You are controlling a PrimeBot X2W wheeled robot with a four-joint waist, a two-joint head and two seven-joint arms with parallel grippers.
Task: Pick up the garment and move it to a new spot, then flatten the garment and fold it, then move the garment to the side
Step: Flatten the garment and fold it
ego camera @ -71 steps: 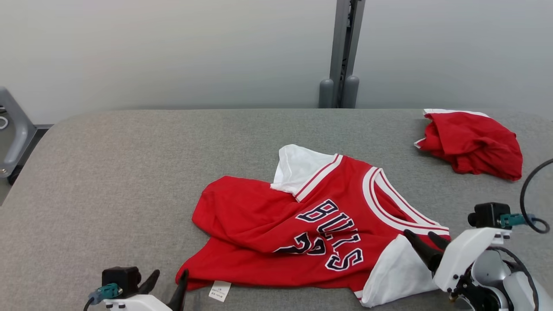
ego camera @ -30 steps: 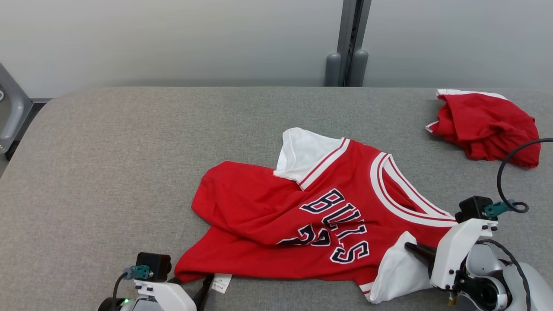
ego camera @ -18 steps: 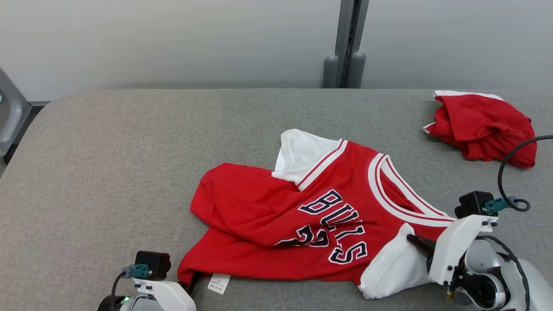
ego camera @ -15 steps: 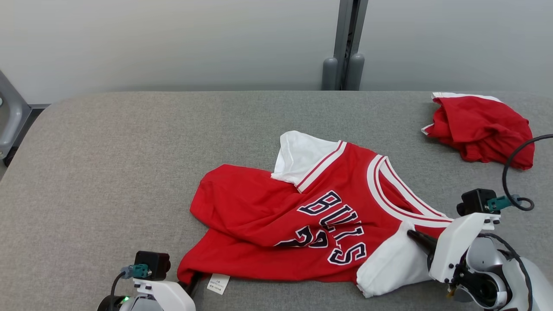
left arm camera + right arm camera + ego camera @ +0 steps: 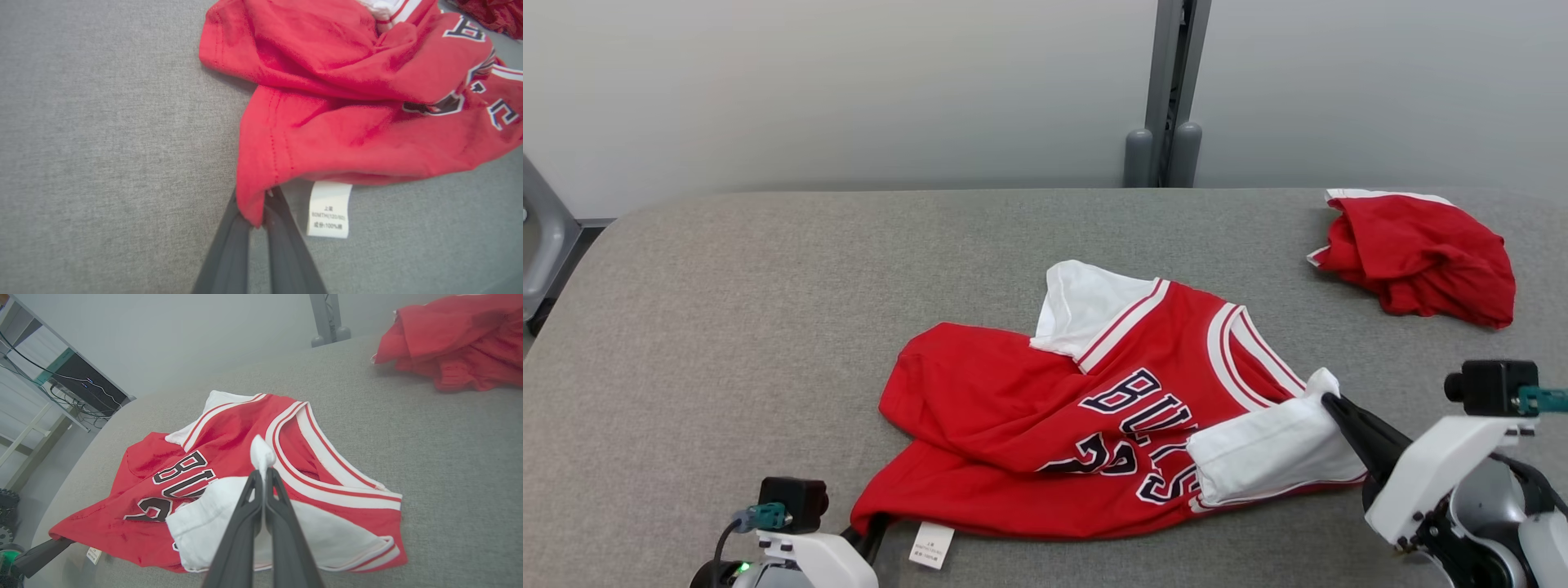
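The red jersey (image 5: 1045,425) lies rumpled near the middle of the desk (image 5: 727,327), whose grey woven cover looks coarse. Its thin, soft knit falls in broad creases, with white-striped trim at the neck and dark, white-edged lettering. The left end effector (image 5: 261,206) has its slim dark fingers pinched on the stitched red hem corner, just beside a white rectangular care label (image 5: 329,209). The right end effector (image 5: 263,473) is clamped on the edge of the white sleeve (image 5: 229,514), which puckers into a small peak. A second red garment (image 5: 1421,261) sits crumpled at the desk's far right.
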